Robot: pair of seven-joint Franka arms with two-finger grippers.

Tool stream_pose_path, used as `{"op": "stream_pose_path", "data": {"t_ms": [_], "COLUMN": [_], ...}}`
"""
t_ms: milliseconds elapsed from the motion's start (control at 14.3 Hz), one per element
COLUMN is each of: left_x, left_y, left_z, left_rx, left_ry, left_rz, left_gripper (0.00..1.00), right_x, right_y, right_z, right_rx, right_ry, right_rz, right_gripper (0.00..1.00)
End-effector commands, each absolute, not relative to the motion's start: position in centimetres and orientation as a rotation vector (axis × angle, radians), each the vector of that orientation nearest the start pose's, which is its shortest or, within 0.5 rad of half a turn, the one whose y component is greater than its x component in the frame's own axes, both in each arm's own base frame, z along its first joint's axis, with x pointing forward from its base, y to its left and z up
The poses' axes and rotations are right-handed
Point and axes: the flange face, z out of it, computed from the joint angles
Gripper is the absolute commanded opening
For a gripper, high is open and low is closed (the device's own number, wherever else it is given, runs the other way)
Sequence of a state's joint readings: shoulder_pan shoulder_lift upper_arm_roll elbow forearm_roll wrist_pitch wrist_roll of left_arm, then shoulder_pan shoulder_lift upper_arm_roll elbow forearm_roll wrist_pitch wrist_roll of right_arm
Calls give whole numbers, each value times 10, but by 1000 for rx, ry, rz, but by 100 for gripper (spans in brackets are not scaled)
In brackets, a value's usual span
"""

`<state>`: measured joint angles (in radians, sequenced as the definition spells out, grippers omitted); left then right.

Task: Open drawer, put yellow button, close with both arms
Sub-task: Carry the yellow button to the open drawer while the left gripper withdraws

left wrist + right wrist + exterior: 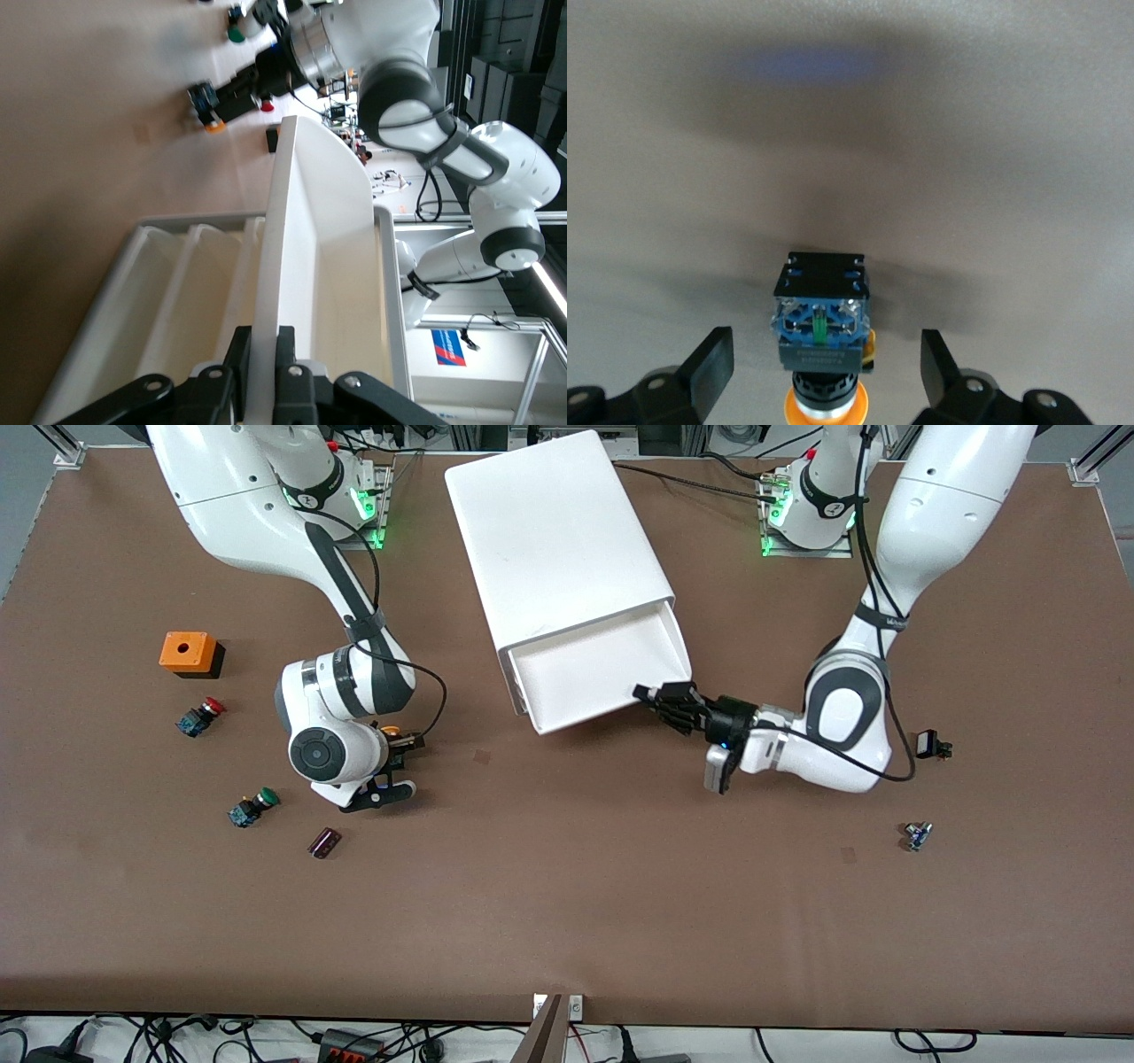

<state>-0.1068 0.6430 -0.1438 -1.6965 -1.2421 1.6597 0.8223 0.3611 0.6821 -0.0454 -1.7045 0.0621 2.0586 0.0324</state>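
Left gripper clamps the open drawer front at its 4 o'clock corner, pulling it further open; right gripper, fingers wide, straddles the yellow button for pickup.

Brown table; black cables along white floor edge; even light.

Counts:
- Push-buttons: three. Yellow button, red-capped button, green-capped button.
- Orange box: one.
- Cabinet: one; drawer pulled out: one.
- Other small parts on table: three. Dark purple part, black part, small bluish part.
- Robot arms: two.
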Motion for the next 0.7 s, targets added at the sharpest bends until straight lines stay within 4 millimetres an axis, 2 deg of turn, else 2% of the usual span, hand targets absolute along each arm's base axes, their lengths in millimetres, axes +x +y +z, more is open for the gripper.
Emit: {"op": "stream_pose_path", "data": {"t_ms": [0, 279, 349, 419, 489, 629], "left_x": [629, 631, 632, 632, 631, 633], "left_y": [-226, -221, -221, -221, -220, -218], "left_z": [255, 257, 259, 261, 260, 273], "left_rx": [1804, 1809, 1810, 1815, 1825, 1832], "left_ry": [-391, -387, -393, -405, -436, -439], "left_rz": [-231, -225, -221, -219, -218, -208], "left_gripper": [3, 8, 21, 56, 100, 100], "right_x": [600, 599, 599, 601, 604, 613], "right_y": [202, 202, 202, 202, 200, 195], "right_z": [175, 178, 180, 187, 196, 217], "right_rx": [-3106, -3104, -3104, -3105, -3104, -3082], "right_ry": [-365, -365, -365, -362, -357, -285], "right_rz": [509, 521, 521, 505, 490, 471], "right_gripper": [74, 26, 13, 6, 0, 0]}}
